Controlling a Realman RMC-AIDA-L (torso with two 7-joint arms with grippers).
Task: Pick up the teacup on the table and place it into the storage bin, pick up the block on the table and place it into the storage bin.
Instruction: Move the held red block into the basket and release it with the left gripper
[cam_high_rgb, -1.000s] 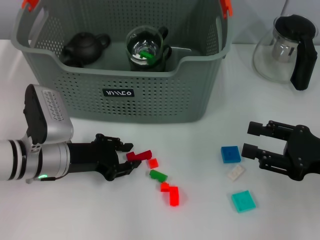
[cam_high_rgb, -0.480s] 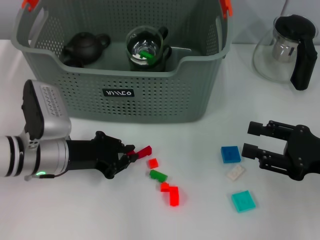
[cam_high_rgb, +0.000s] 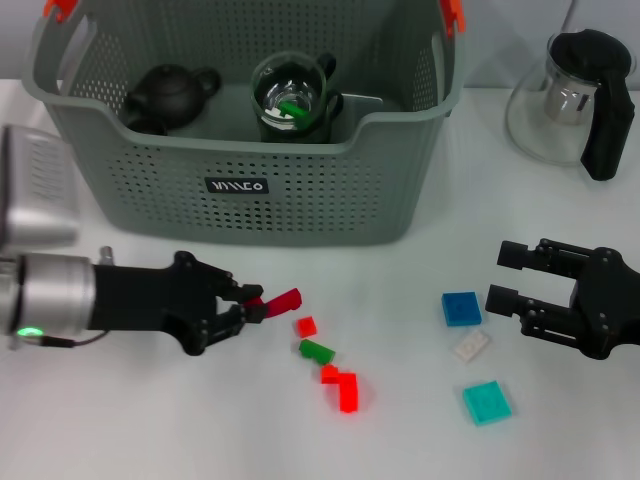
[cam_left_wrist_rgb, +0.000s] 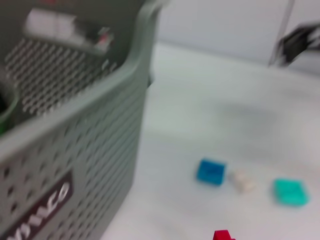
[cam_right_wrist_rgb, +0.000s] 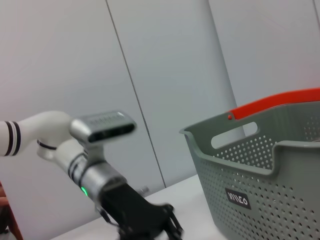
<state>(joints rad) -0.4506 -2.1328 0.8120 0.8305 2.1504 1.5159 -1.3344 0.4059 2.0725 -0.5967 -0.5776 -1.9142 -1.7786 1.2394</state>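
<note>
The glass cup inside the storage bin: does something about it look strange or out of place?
Yes. The glass cup standing in the storage bin has a small green piece lying inside it, which looks like the green block on the table. The black teapot beside it looks normal.

Over the last 1 second the left gripper (cam_high_rgb: 252, 303) closed on the dark red block (cam_high_rgb: 281, 301) and lifted it off the table, so the block went from lying flat beside the small red piece to tilting upward toward the right. The left arm drew back toward the left edge of the frame and rose slightly; its silver wrist housing slid from the left-centre to the far left edge, partly out of frame.
</note>
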